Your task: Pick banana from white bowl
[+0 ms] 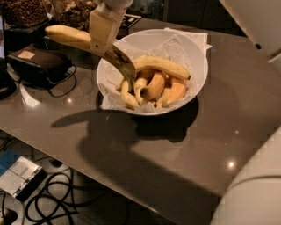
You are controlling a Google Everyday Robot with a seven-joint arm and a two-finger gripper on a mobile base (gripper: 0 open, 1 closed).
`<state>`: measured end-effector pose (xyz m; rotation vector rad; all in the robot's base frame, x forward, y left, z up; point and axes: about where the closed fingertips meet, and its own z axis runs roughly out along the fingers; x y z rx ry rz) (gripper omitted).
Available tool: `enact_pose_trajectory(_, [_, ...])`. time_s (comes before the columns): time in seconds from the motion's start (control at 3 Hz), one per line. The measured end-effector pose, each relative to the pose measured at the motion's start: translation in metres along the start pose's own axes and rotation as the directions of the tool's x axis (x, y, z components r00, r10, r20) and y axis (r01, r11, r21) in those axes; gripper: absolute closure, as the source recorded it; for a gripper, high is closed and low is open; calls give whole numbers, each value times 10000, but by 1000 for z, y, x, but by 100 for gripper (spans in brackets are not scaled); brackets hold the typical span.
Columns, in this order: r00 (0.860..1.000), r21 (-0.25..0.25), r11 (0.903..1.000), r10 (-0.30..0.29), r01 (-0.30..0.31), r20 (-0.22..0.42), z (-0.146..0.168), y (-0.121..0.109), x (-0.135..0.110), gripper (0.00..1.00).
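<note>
1. The gripper [102,44] was at the upper left of the frame, over the left rim of the white bowl [198,66], with its cream-coloured fingers [99,30] clamped on the banana [66,35] around its middle.
2. The banana was up in the air and tilted. Its yellow end poked out to the left past the bowl, and its brown-black end hung down just inside the bowl, right by the fruit pile.
3. In the bowl, on crinkled white paper [175,44], lay a cleaner long banana [162,66], some short stubby ones [129,96] and orange pieces [173,90].
4. The tabletop [175,154] was dark grey-brown and glossy, with small light glints and a big shadow of the arm and bowl stretching toward the bottom of the frame.
5. On the left sat a black pouch-like thing [37,63] with a thin cord looped beside it.
6. At the top left were dishes of brownish food [24,11], too dim to identify.
7. Below the tabletop's edge, at the lower left, black cables [52,202] tangled on the floor.
8. A white robot body part [254,189] filled the lower right corner.
</note>
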<state>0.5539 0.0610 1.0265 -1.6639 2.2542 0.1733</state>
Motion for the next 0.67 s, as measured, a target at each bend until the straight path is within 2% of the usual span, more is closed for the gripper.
enact_pose_trajectory(0.33, [9979, -130, 9984, -543, 548, 363, -3, 19, -15, 100])
enact_pose_trajectory(0.67, [9893, -208, 9912, -1290, 1306, 679, -11, 41, -29, 100])
